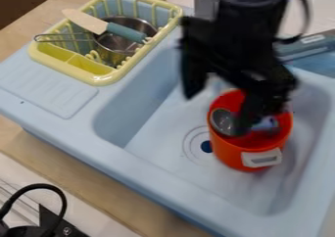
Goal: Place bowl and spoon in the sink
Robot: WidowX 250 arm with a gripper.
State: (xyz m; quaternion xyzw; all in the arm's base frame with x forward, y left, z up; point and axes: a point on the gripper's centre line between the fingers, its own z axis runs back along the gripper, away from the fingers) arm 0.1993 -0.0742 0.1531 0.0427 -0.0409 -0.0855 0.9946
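Orange pot (pixel 230 150), apparently the task's bowl, stood in the sink (pixel 160 184) with a metal utensil (pixel 224 122), perhaps the spoon, inside; the pincer (pixel 217 108) was spread wide, one jaw overlapping the pot's mouth; a low sideways swing could have snagged the rim, tipping the pot and spilling the utensil.

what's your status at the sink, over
hand open at red pot, pot in sink, shiny metal thing inside, pot rim might get in the way
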